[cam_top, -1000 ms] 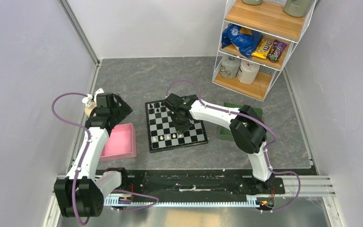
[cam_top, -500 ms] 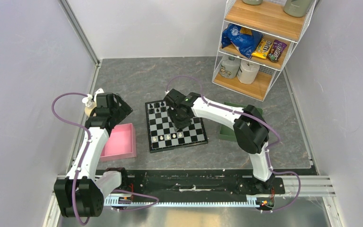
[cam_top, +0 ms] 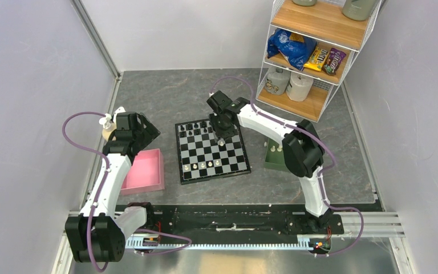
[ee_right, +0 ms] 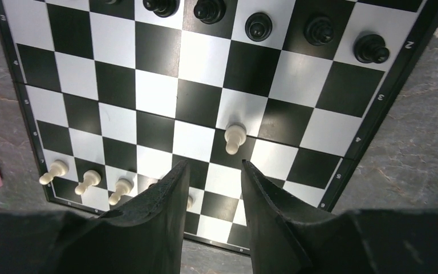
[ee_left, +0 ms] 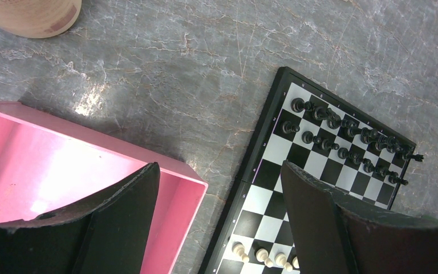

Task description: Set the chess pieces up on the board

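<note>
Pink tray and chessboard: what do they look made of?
The pink tray looks like glossy moulded plastic: a bright glare sits on its floor. The chessboard looks smooth and semi-gloss, plastic or laminate perhaps: soft sheen on its squares.

Pink tray, green tray and shelf (holding snacks) stand apart.

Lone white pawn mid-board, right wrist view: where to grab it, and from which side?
Take the white pawn by its round head and narrow neck, coming straight down from above. It looks upright on its wider base, and the squares around it on the board are bare, so the fingers fit either side. The open right gripper is nearest.
</note>
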Robot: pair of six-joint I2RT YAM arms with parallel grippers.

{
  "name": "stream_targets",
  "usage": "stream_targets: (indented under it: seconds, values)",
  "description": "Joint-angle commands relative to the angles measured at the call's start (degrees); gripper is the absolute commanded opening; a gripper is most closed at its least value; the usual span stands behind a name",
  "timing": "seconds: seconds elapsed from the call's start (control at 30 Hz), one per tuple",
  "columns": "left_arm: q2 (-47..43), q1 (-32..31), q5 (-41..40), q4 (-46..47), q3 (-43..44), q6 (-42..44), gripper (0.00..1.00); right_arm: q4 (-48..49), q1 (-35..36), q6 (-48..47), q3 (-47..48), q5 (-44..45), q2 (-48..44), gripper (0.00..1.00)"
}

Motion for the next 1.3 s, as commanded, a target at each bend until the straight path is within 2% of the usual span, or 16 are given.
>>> stream_targets:
  seconds: [0.0, 0.27, 0.83, 1.27]
  values:
    - [-0.51, 0.25, 0.67, 1.89, 0.51, 0.58, 0.85, -0.34, 0.02, -1.04, 3.10, -0.17, 2.69, 0.46]
    - [-0.58, 0.24, 0.66, 1.85, 0.66, 0.67, 0.85, -0.78, -0.06, -1.38, 4.97, 0.21, 5.12, 0.44]
    - [-0.36, 0.26, 0.91, 1.90, 0.85, 0.58, 0.85, -1.39, -0.33, -1.27, 4.72, 1.05, 6.63, 0.28]
    - [-0.25, 0.26, 0.95, 1.90, 0.67, 0.49, 0.85, -1.20, -0.50, -0.82, 4.97, 2.54, 6.80, 0.26]
